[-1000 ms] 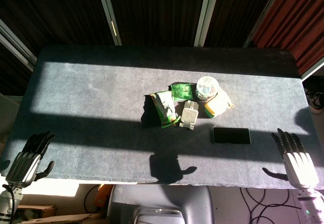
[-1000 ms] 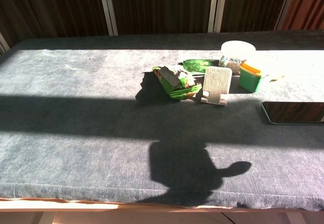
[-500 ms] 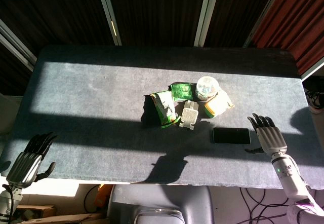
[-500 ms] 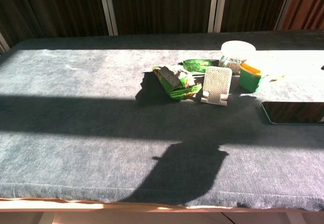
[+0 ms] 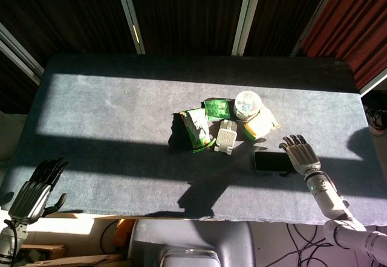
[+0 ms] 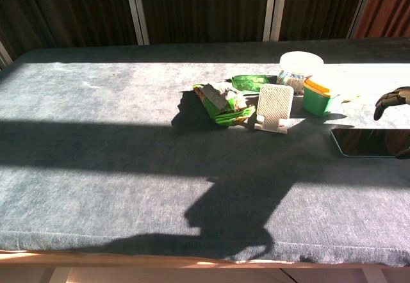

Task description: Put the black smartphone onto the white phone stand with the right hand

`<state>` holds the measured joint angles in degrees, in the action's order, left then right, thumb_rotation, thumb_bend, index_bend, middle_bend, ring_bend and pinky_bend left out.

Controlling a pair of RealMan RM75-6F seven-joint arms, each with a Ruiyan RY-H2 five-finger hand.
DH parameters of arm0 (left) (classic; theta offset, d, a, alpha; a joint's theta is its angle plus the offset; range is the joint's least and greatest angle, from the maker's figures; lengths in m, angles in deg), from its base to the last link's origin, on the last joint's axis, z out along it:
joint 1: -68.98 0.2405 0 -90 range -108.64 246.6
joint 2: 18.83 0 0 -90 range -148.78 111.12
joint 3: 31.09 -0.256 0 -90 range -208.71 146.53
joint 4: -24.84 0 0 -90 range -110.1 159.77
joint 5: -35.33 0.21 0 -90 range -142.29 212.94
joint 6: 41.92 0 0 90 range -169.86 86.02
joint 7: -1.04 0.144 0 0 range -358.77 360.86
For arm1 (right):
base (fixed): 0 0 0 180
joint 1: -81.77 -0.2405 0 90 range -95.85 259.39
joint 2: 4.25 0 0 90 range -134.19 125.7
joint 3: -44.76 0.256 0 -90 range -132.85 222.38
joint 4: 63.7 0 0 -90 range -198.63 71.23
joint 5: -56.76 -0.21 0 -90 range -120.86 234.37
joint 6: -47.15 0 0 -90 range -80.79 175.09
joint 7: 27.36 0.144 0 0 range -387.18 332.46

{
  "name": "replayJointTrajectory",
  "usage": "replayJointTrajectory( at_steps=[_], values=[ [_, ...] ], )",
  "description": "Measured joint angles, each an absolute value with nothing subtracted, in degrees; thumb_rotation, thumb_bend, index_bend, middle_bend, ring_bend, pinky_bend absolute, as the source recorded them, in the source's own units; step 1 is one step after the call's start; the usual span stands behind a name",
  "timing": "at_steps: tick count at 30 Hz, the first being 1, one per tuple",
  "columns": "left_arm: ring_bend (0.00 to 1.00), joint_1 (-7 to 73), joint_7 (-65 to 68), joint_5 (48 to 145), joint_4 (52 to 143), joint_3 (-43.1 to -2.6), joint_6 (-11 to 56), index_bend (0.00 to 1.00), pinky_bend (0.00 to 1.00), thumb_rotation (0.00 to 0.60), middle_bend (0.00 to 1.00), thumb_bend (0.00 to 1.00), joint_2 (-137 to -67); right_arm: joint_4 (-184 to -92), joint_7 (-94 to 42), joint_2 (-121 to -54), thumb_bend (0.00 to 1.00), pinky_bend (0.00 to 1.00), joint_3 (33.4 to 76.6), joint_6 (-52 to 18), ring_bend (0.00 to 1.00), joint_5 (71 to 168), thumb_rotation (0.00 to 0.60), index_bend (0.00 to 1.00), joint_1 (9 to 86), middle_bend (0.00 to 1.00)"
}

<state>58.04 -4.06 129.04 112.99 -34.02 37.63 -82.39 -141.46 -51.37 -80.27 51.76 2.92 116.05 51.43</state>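
Left hand (image 5: pixel 37 189) hangs at the lower left corner of the head view, off the table (image 5: pixel 109 116) edge, fingers apart and holding nothing. Near frame centre, the white phone stand (image 5: pixel 227 138) sits upright among green snack packets (image 5: pixel 197 129), a clear tub (image 5: pixel 248 104) and a green-and-orange box (image 5: pixel 260 124). Lower right of the stand, the black smartphone (image 5: pixel 269 161) lies flat. Right hand (image 5: pixel 301 155) is down at the phone's right end, fingers spread, grasping nothing.
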Motion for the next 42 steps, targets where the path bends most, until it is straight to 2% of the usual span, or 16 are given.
replayJointTrajectory(
  at_steps=[23, 28, 34, 42],
  values=[
    [0.0, 58.1, -4.0, 128.8, 113.0, -34.1, 37.8, 0.0, 0.0, 0.6, 0.0, 0.4, -82.3, -136.6, -52.0, -85.4, 0.19, 0.12, 49.6, 2.9, 0.05, 112.6, 0.6, 0.47, 48.2, 0.26],
    [0.0, 58.3, -4.3, 129.0, 113.0, -34.1, 38.3, 0.0, 0.0, 0.6, 0.0, 0.4, -82.2, -136.6, -51.9, -85.8, 0.21, 0.18, 49.1, 1.5, 0.09, 113.4, 0.6, 0.54, 48.3, 0.27],
    [0.0, 58.4, -4.7, 129.3, 112.9, -34.2, 38.6, 0.0, 0.0, 0.6, 0.0, 0.4, -82.1, -135.8, -53.0, -86.9, 0.23, 0.31, 48.3, -1.3, 0.18, 114.6, 0.6, 0.65, 48.9, 0.35],
    [0.0, 58.4, -5.0, 129.5, 112.7, -34.2, 38.9, 0.0, 0.0, 0.6, 0.0, 0.4, -82.0, -134.7, -54.2, -88.1, 0.24, 0.37, 47.7, -2.5, 0.24, 114.8, 0.6, 0.73, 49.4, 0.41]
  ],
)
